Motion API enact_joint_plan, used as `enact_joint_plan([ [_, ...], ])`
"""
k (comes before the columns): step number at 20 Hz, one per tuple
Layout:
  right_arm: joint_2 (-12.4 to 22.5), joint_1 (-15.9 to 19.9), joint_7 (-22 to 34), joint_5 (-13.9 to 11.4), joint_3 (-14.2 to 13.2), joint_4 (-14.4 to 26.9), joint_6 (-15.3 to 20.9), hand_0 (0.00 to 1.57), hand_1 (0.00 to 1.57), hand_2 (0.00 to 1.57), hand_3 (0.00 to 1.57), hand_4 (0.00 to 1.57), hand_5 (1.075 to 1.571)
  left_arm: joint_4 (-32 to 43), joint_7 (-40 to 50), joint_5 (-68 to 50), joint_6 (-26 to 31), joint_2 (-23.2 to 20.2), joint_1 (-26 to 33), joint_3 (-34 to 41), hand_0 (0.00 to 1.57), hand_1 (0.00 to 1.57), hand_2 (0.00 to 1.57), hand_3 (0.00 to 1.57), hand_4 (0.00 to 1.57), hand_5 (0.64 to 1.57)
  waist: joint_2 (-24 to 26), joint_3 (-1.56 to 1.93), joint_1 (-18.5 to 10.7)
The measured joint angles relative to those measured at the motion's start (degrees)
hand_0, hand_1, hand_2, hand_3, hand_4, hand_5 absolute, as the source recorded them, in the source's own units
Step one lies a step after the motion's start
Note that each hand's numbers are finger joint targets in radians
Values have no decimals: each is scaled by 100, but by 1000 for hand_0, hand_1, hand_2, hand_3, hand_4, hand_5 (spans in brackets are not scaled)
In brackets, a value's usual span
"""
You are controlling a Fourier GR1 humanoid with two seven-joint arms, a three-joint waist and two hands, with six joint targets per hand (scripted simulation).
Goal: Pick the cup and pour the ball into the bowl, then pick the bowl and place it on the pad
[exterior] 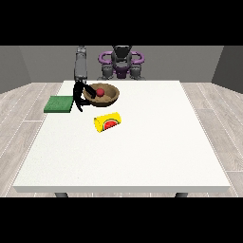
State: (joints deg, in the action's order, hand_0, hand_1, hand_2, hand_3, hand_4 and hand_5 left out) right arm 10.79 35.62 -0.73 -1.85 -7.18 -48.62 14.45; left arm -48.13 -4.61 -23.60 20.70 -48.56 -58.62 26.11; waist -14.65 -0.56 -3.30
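Pouring looks done — the ball [100, 91] sits in the bowl [112, 96], the cup [108, 122] lies tipped on the surface [142, 152]. The robot hand [79, 97] at the view's left seemingly clasps the bowl's rim — pad [59, 104] placement remains.

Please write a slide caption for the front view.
Ball in bowl, cup lying on table, hand at bowl's rim beside pad.

large white table [142, 152] on dark legs [60, 194], light wood-plank floor [19, 109] around it, grey walls [28, 64] behind.
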Motion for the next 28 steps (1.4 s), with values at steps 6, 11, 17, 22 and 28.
enact_joint_plan([
  [6, 275, 340, 1126, -166, 274, -457, -237, 1571, 1571, 1571, 1571, 1283, 1481, 659, -597, 126, 203, -325, 495, 249, 0, 0, 0, 0, 0, 1542, 135, 33, 508],
  [11, 479, 408, 1317, -119, 217, -475, -508, 1571, 1571, 1571, 1571, 1287, 1507, 820, -785, 134, 230, -562, 580, 351, 0, 0, 0, 0, 0, 1537, 3, 48, 658],
  [17, 1006, 436, 953, -103, 10, -193, -931, 1571, 1571, 1571, 1571, 1305, 1528, 672, -838, 111, 172, -584, 567, 322, 0, 0, 0, 0, 0, 1533, -225, 57, 669],
  [22, 1617, 395, 433, 78, -369, 116, -1412, 1571, 1571, 1571, 1230, 1295, 1536, 537, -785, 61, 92, -687, 551, 355, 0, 0, 0, 0, 0, 1535, -388, 60, 709],
  [28, 2131, 414, -184, 438, -927, 757, -1915, 1571, 1571, 1571, 866, 1291, 1541, 180, -645, -62, 41, -740, 526, 354, 0, 0, 0, 0, 149, 1535, -647, 65, 568],
])
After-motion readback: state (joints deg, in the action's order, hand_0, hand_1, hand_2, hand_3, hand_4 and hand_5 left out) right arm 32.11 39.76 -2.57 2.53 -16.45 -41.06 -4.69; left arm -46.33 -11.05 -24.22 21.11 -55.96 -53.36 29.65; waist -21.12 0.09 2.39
